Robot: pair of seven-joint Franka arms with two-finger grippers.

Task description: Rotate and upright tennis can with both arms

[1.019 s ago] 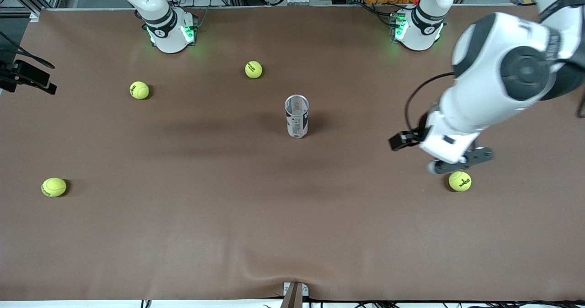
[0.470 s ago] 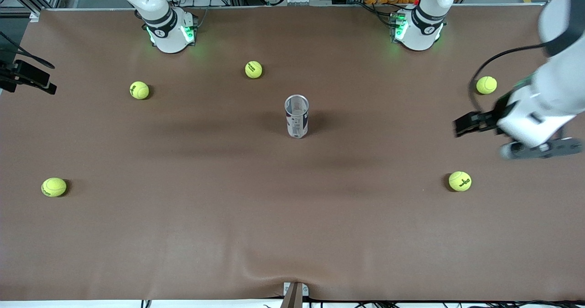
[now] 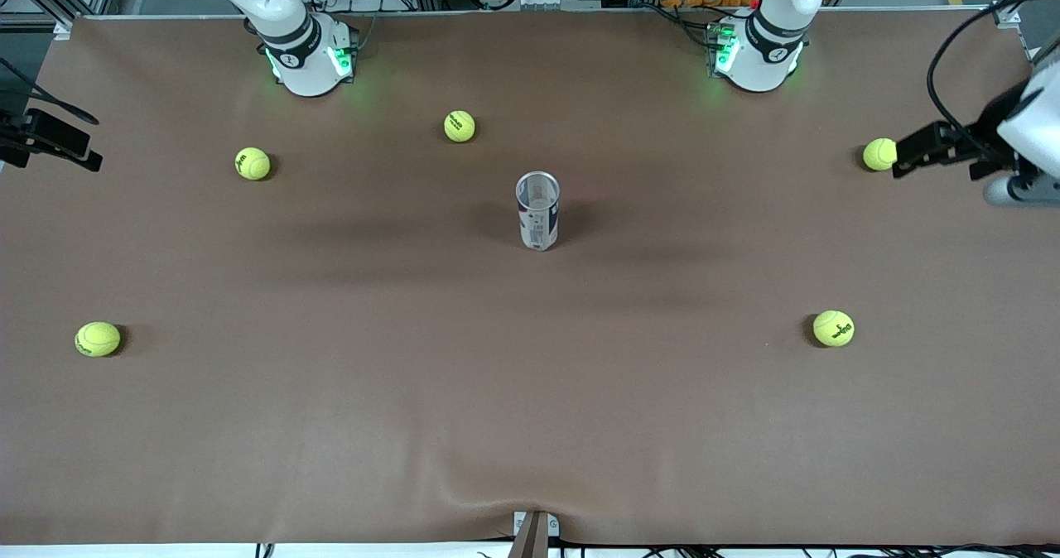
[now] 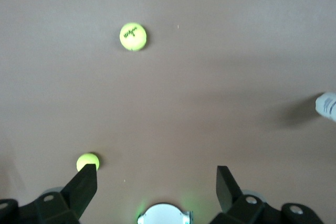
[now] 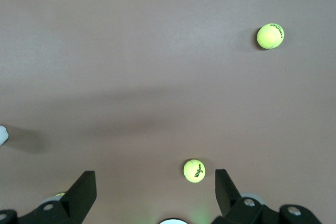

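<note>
The tennis can (image 3: 538, 210) stands upright in the middle of the table, its silver-rimmed open mouth up, with nothing touching it. It shows only as a white sliver at the frame edge in the left wrist view (image 4: 327, 106) and the right wrist view (image 5: 2, 135). My left gripper (image 4: 156, 170) is open and empty, up in the air over the left arm's end of the table; its wrist (image 3: 1031, 119) shows at the frame edge in the front view. My right gripper (image 5: 155, 174) hangs open and empty high over the table and shows at the left edge of the front view.
Several yellow-green tennis balls lie scattered on the brown table (image 3: 530, 392): one (image 3: 460, 126) near the can toward the bases, one (image 3: 879, 154) beside the left wrist camera, one (image 3: 833, 328) nearer the front camera. The arm bases (image 3: 310, 57) glow green.
The left arm has swung away from above the ball near the front toward the table's edge at its own end, uncovering another ball. The can and the right arm have not moved.
</note>
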